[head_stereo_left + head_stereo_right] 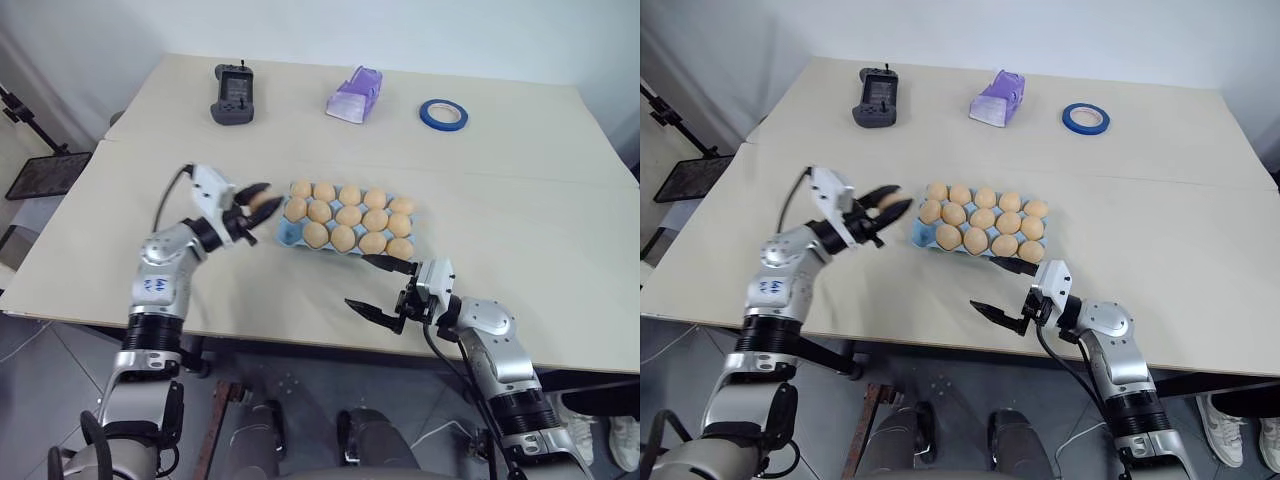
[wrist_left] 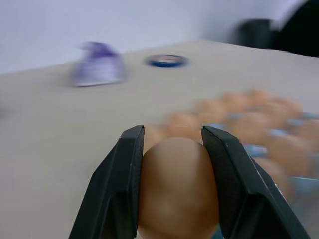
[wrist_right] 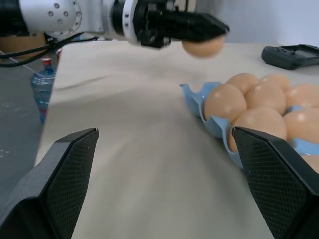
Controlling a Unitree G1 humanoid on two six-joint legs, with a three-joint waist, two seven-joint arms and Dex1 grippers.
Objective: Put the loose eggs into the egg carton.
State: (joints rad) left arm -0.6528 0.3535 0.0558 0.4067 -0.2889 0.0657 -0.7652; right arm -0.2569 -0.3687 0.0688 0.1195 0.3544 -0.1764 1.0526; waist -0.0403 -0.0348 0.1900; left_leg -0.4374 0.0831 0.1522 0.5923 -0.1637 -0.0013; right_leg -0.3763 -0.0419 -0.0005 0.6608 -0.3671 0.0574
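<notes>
**Last egg in the left end effector, just short of the empty corner cup**

Left end effector (image 1: 262,205) is clamped on one egg (image 2: 178,186), fingers (image 2: 117,191) on either side of its belly. It sits mid-left of the head view, just left of the egg carton (image 1: 286,234), above the surface (image 1: 520,230).

Carton is centre frame, pale blue, nearly full: fourteen eggs seated as far as I can count. The one open cup I can see is the lower-left corner (image 1: 289,233), the corner nearest the held egg. Held egg looks close to it but not over it yet, and clear of the carton rim.

Right end effector (image 1: 378,286) is spread wide, holding nothing, below the carton's lower-right corner, near but not touching.

Handling, my read:
- Egg is light, rigid, smooth, brittle shell. Slips easily on hard pads, cracks if squeezed.
- Side grip across the widest part is the right hold; keep force minimal.
- Carton is light pulp and may slide if nudged; neighbouring eggs leave little room for the fingers on release.

No other loose eggs visible on the surface.
</notes>
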